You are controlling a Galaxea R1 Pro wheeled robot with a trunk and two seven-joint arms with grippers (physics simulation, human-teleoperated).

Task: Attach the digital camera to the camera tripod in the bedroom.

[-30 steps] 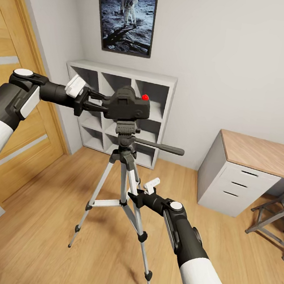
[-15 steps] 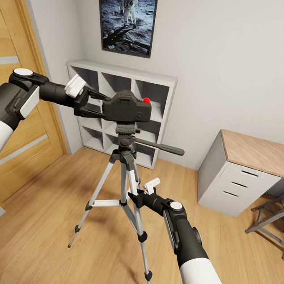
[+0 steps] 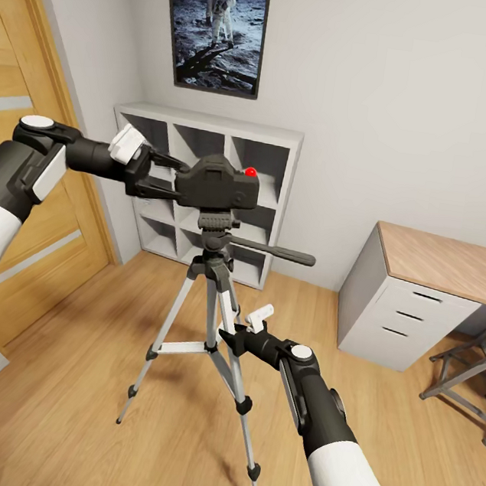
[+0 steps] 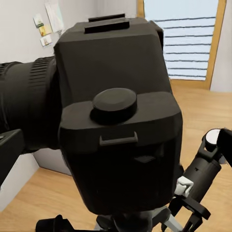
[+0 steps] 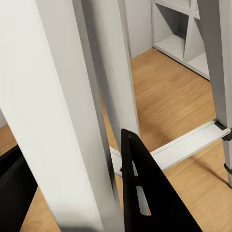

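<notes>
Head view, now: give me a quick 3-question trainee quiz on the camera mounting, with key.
1. True or false: the digital camera sits atop the camera tripod.
2. Which gripper is at the camera? A) left gripper B) right gripper
3. Fill in: the right gripper is at a tripod ___.

Key: 1 true; 2 A; 3 leg.

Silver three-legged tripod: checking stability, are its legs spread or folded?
Spread. The silver three-legged tripod stands upright, feet apart on the wood plank floor, braces extended.
</notes>
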